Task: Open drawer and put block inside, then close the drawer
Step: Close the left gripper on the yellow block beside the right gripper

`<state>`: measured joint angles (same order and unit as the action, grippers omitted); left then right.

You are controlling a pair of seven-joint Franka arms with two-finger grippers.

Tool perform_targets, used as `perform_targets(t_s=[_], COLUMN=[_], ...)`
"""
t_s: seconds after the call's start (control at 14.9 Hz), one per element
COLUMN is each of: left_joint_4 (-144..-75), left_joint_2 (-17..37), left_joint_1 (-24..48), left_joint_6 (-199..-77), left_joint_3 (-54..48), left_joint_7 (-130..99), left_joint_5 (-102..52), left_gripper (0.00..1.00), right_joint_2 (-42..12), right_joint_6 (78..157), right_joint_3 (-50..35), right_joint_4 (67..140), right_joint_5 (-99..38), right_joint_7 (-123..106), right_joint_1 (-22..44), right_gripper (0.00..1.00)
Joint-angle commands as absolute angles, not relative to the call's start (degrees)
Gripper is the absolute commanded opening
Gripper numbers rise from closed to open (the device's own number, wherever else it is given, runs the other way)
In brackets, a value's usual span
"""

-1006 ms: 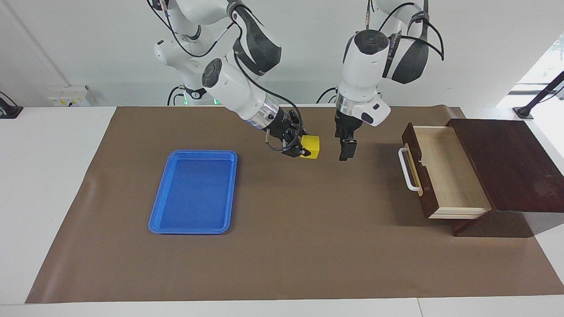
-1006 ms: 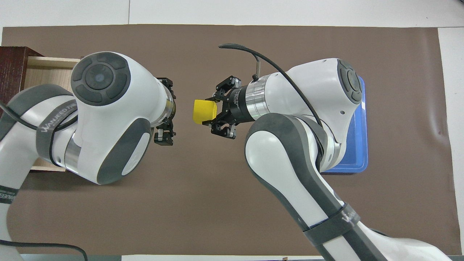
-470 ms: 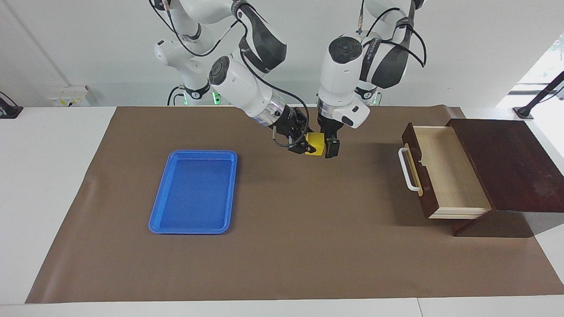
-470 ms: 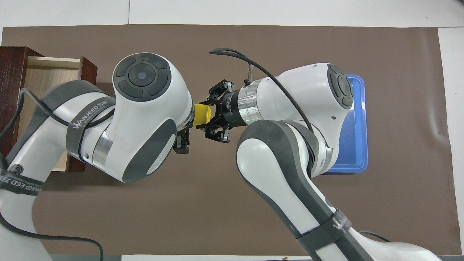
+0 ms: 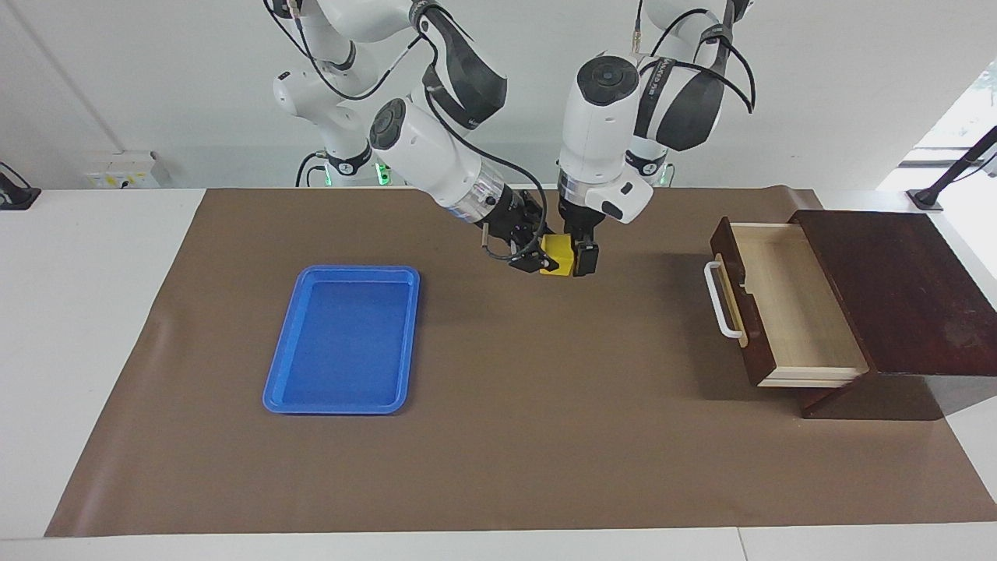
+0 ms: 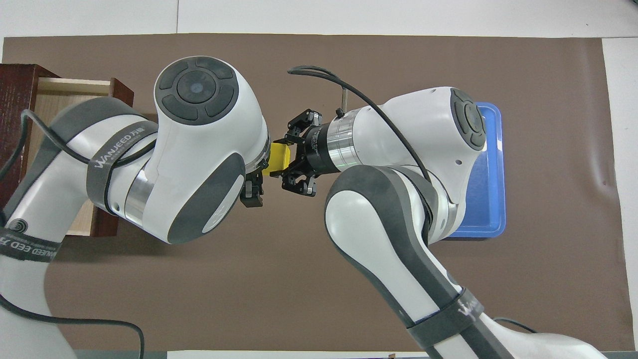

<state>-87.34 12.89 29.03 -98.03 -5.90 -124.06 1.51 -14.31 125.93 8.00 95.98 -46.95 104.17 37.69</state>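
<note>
Nearest the robots, both grippers meet in the air over the brown mat [image 5: 498, 436], about midway along the table. The right gripper [image 5: 537, 257] comes in at a slant from its own end and has its fingers closed on the block [image 5: 556, 255], a small yellow cube held clear of the mat. The left gripper [image 5: 583, 257] points straight down right beside it, one dark finger pressed against the cube's face toward the left arm's end (from overhead the left wrist hides most of this, so I cannot tell whether its fingers have closed on the cube or only flank it).

Farther from the robots, toward the right arm's end, a blue tray [image 5: 284, 366] lies flat on the mat with nothing in it.

At the left arm's end the drawer [image 5: 787, 312] stands pulled out of its dark wooden box [image 5: 911, 296], pale interior exposed, white handle [image 5: 720, 300] facing the middle of the table. The block is well apart from it.
</note>
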Motion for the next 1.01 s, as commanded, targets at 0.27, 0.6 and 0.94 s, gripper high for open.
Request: perform_targets(t_s=[0.27, 0.6, 0.94], left_joint_4=[-81.39, -81.30, -81.30], left_joint_2=[16.08, 16.17, 16.17], left_joint_1=[29.88, 29.88, 29.53], left_joint_6=[-94.83, -94.92, -95.01], left_joint_3=[-4.92, -5.01, -5.10], left_joint_7=[-124.63, -124.37, -122.79], left_joint_5=[0.44, 0.44, -0.44], left_gripper=[1.00, 0.97, 0.96], right_joint_2=[-14.50, -14.50, -14.50], right_joint_6=[126.65, 126.65, 126.65], right_joint_3=[7.91, 7.91, 7.91], right_joint_4=[95.45, 95.45, 95.36], right_joint_5=[-46.67, -46.67, -46.67], right_joint_7=[105.29, 105.21, 105.21], right_joint_1=[37.71, 37.62, 37.53], right_gripper=[0.00, 0.00, 0.00])
